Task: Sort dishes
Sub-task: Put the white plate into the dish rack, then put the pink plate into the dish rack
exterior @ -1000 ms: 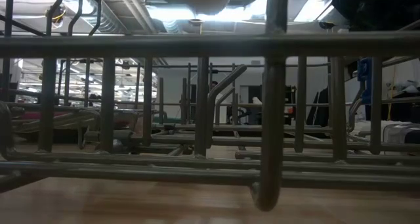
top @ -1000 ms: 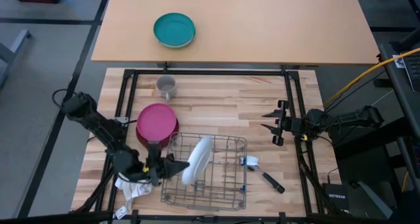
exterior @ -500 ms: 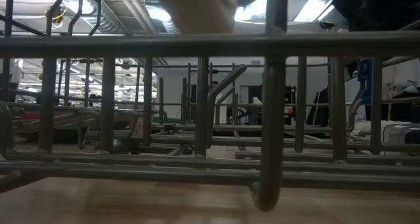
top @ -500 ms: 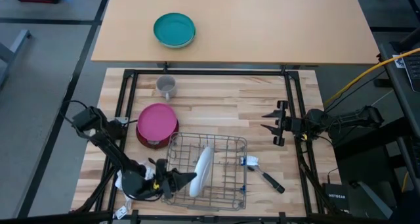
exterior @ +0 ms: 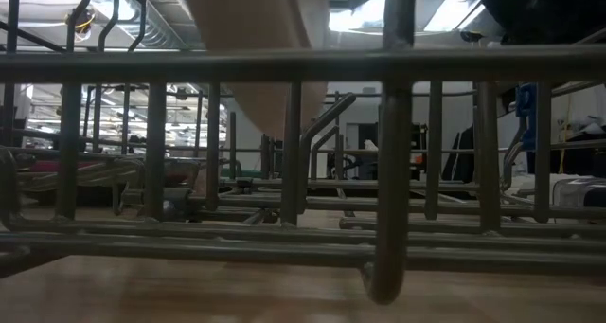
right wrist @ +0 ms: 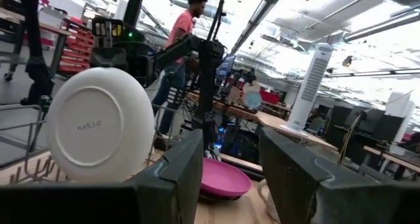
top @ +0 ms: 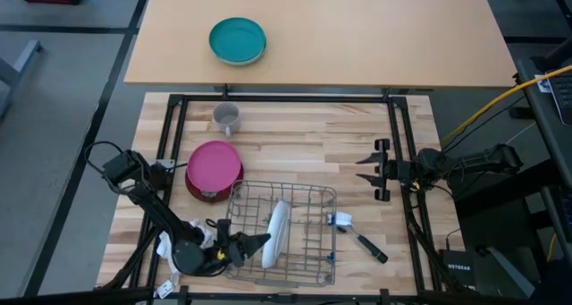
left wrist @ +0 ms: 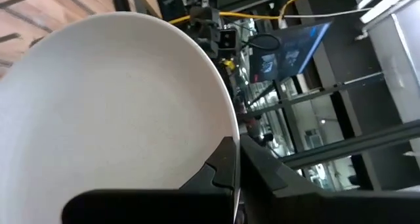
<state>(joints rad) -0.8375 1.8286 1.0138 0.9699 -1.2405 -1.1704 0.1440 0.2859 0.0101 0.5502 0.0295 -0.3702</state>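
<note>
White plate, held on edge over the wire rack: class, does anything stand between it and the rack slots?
Nothing visible does. The left pincer holds the white plate upright inside the wire rack, whose other slots show nothing in them.

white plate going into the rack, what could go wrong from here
The white plate stands on edge in the wire rack, gripped at its rim by the left gripper. If released before it seats between the wires, it may tip over. The rack is light, so pushing could slide it toward the dish brush. The right gripper waits apart.
</note>
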